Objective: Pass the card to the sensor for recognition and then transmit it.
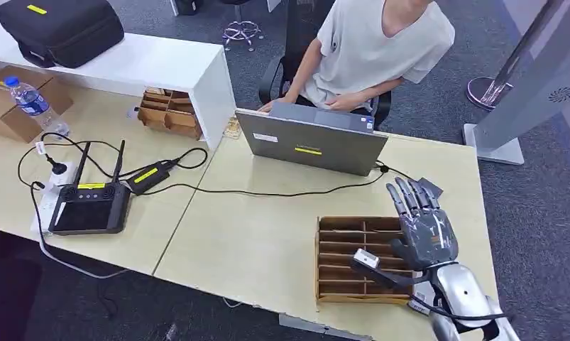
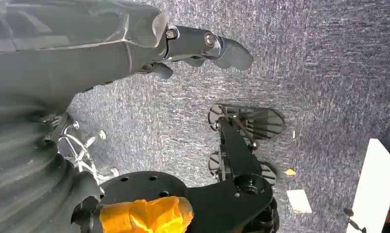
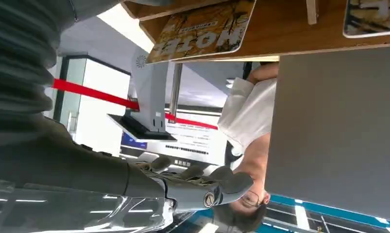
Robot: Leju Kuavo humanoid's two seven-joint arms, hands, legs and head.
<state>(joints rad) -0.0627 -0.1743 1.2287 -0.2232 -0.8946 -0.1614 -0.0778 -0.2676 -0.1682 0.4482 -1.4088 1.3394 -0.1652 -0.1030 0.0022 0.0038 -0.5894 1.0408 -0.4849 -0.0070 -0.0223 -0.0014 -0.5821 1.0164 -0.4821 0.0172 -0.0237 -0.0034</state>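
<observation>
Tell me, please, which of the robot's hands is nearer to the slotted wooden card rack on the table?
Right. The right hand hovers open over the slotted wooden card rack; the left hand hangs over grey carpet, away from it.

bare tabletop [image 1: 253, 241] left of wooden card rack [image 1: 353, 259], laptop [image 1: 314, 142] and cable [image 1: 282, 193] blocking beyond

A grey laptop [image 1: 312, 140] is seen open before a seated person [image 1: 370, 50]; a tablet controller [image 1: 90, 206], cables and a water bottle [image 1: 29, 100] are spread across the surface [image 1: 246, 234].
</observation>
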